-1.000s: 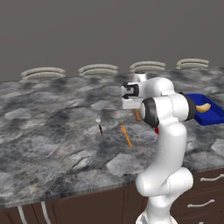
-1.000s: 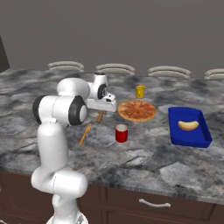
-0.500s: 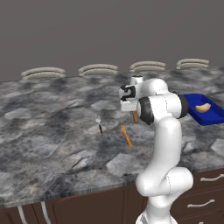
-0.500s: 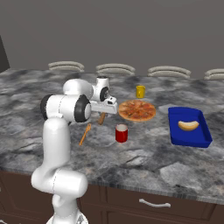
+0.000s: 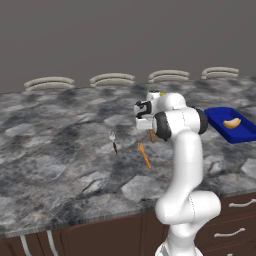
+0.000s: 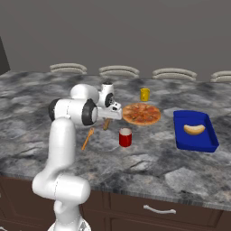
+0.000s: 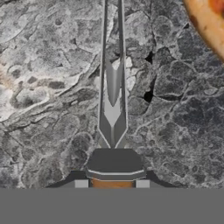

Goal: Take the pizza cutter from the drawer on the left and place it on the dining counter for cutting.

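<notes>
Grey, black and white marbled stone covers the long dining counter (image 5: pixel 55 155), which runs across dark brown cabinets. At the counter's near edge the white arm (image 6: pixel 63 149) stands and bends over the stone, with its gripper (image 6: pixel 110 116) held low just beside the pizza (image 6: pixel 141 113). To the arm's right lies a blue tray (image 6: pixel 180 137) with a bun (image 6: pixel 194 129) in it. A red cup (image 6: pixel 125 137) stands near the pizza on the side toward the front edge, and a yellow cup (image 6: pixel 145 94) stands behind it. The jaws are drawn in and pinch the brown-orange handle of the pizza cutter (image 7: pixel 113 109), which lies roughly level across the fingers, its metal end seen edge-on in the hand view; whether it touches the counter cannot be told. A slim orange utensil (image 5: pixel 144 155) lies flat on the stone near the gripper, and a small silver-headed utensil (image 5: pixel 114 142) with a dark handle lies farther to the arm's left.
</notes>
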